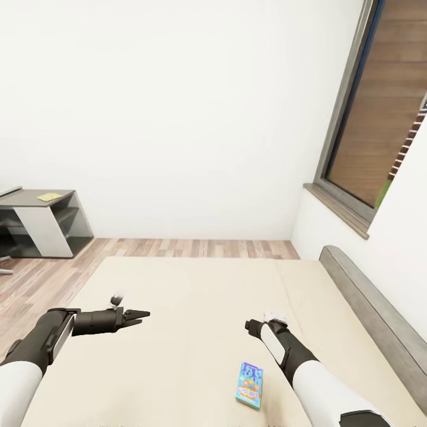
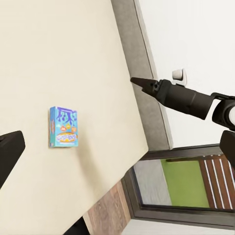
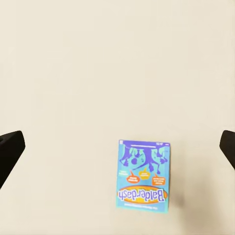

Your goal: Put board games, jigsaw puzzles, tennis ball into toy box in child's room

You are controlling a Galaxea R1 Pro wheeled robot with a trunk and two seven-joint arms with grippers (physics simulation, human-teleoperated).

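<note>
A small, mostly blue board game (image 1: 249, 384) (image 3: 143, 175) (image 2: 63, 127) lies flat on the bed's beige mattress (image 1: 190, 332), near its front edge. My right gripper (image 1: 248, 324) (image 3: 121, 141) hovers over the mattress just beyond the game, open wide, with nothing between its fingers. My left gripper (image 1: 141, 315) hangs over the left part of the bed, open and empty, well away from the game. The table's dark grey lower unit (image 1: 41, 222) stands at far left with a flat yellow piece (image 1: 49, 196) on top, too small to identify. The toy box and tennis ball are out of view.
The grey headboard (image 1: 373, 302) runs along the bed's right side under a dark-framed window (image 1: 379, 130). Wood-plank floor (image 1: 196, 248) lies between the bed and the white far wall. The mattress around the game is bare.
</note>
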